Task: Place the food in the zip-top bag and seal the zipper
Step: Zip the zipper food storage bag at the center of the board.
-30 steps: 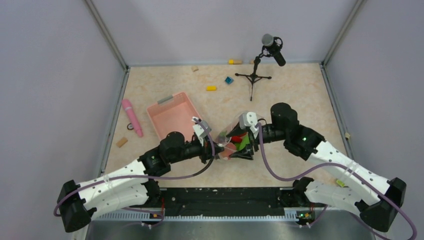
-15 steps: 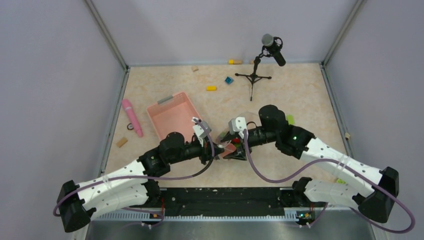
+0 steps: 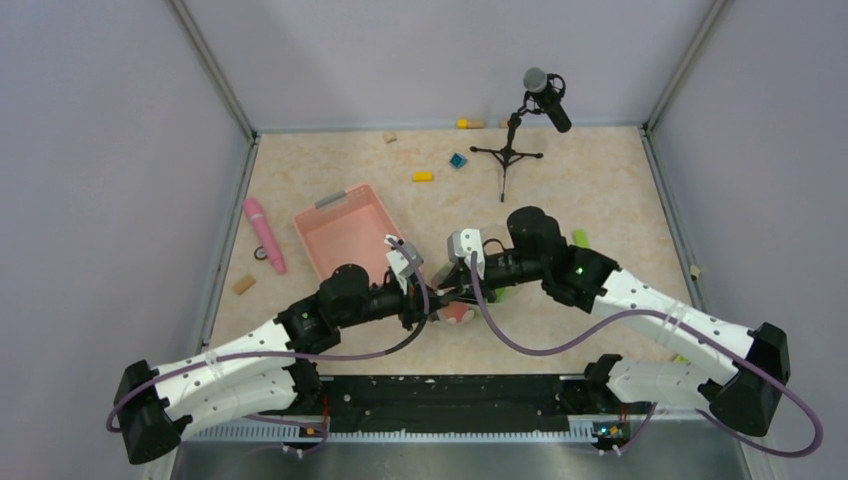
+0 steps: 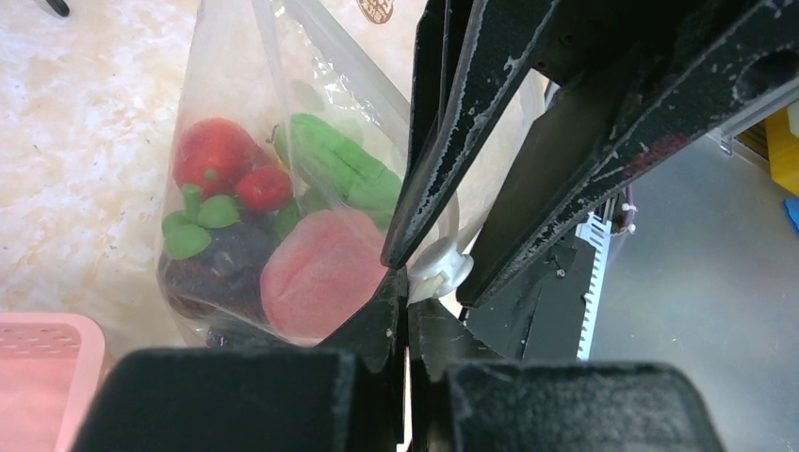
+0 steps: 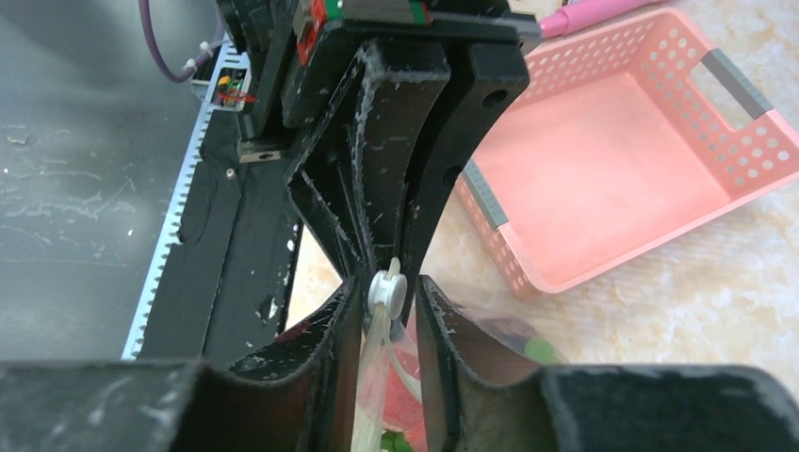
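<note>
The clear zip-top bag (image 4: 236, 85) hangs between my two grippers at the table's middle (image 3: 462, 308). Inside it is the food: a red fruit (image 4: 209, 151), a green cucumber (image 4: 344, 169), a pink piece (image 4: 316, 273) and a dark round fruit (image 4: 221, 259). My left gripper (image 4: 407, 325) is shut on the bag's mouth corner (image 3: 428, 300). My right gripper (image 5: 386, 303) is closing round the zipper (image 5: 375, 377) at its white slider (image 5: 386, 290), tip to tip with the left gripper (image 3: 447, 290). The slider also shows in the left wrist view (image 4: 438, 268).
The pink basket (image 3: 350, 235) lies just left of the bag and shows in the right wrist view (image 5: 612, 179). A pink stick (image 3: 263, 232) lies far left. A microphone stand (image 3: 510, 150), a yellow block (image 3: 423, 177) and a blue block (image 3: 458, 160) are behind. A green piece (image 3: 580, 238) lies beside the right arm.
My right gripper has moved left, open, to the slider until it meets the left gripper. The left gripper has stayed put.
</note>
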Robot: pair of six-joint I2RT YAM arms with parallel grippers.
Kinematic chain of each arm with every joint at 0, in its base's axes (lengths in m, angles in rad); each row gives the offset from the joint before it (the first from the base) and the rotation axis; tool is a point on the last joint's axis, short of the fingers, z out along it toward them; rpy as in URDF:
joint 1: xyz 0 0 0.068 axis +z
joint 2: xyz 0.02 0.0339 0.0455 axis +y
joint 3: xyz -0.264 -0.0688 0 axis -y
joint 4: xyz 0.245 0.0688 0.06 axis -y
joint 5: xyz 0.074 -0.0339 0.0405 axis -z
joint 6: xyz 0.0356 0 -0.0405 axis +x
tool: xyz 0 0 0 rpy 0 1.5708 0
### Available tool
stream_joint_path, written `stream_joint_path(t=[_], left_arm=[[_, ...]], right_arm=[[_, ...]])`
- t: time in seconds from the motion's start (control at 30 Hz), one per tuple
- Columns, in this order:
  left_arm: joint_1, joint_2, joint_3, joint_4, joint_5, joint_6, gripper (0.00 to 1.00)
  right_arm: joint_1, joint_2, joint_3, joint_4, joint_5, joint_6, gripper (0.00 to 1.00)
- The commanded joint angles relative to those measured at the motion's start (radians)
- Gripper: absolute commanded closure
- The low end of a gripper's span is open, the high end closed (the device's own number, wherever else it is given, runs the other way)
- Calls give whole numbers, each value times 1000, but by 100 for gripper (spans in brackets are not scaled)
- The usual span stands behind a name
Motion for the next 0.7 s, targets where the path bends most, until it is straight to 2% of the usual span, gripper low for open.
stream_joint_path(t=[0.0, 0.07, 0.13, 0.17, 0.37, 0.67], left_arm=[[-7, -10, 47, 27, 17, 1, 100], [-7, -12, 44, 27, 15, 2, 100], [-8, -14, 43, 28, 12, 2, 100], [-8, -15, 41, 28, 10, 3, 100], [-8, -43, 28, 37, 4, 2, 100], [-9, -127, -22, 21, -109, -11, 100]], right_arm=[[15, 5, 67, 20, 2, -3, 76], [14, 3, 70, 10, 1, -9, 82], [15, 1, 70, 7, 4, -9, 97], [15, 0, 71, 6, 8, -10, 100], [14, -13, 66, -20, 54, -20, 100], [15, -55, 53, -65, 126, -45, 100]])
